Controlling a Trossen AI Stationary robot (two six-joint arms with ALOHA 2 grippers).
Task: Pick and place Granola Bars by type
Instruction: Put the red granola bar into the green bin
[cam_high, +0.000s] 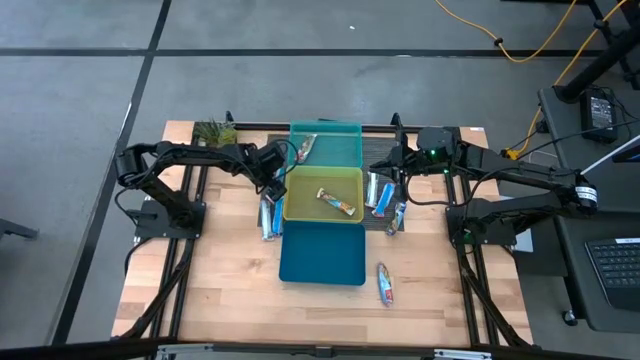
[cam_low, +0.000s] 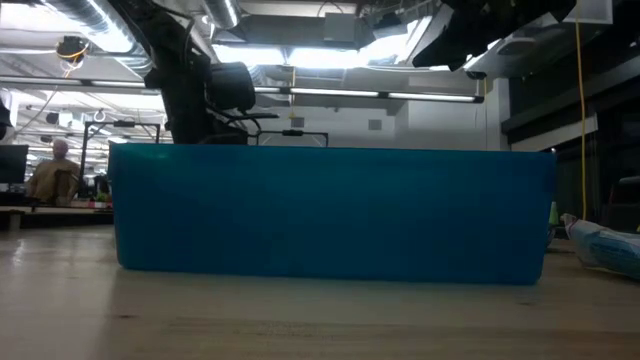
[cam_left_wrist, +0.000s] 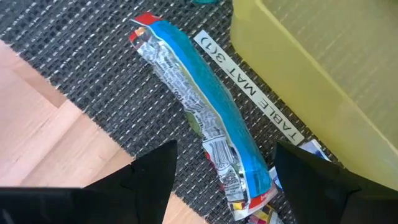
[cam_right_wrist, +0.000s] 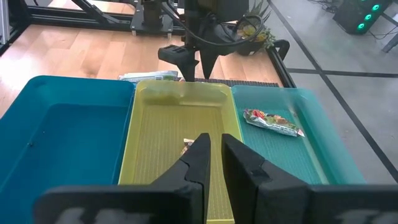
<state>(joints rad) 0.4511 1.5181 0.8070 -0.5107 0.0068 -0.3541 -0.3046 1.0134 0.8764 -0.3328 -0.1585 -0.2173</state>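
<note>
The left gripper is hovering low over the dark woven mat, just beside the outer wall of the yellow-green plastic bin, with its fingers standing wide apart on either side of a long blue-and-white foil-wrapped granola bar lying flat on the mat; nothing is being gripped yet, and the straddling pose looks chosen so the fingers can close across the bar's narrow width. That bar is sitting with a few others in a small cluster on the left side of the bins (a white label reading "TABLE MAT 3" is showing beside it). The right gripper is waiting above the yellow-green bin's right edge, its fingers drawn nearly together and holding nothing. Three bins are lined up down the middle of the wooden tabletop, apparently one per bar type: the square teal bin is holding one bar with a red-and-green end, the yellow-green one is holding an orange-marked bar, and the deeper blue bin is showing none. More blue-wrapped bars are lying right of the bins, and one is lying alone on the bare wood near the blue bin, so most of the sorting seems to be ahead.
</note>
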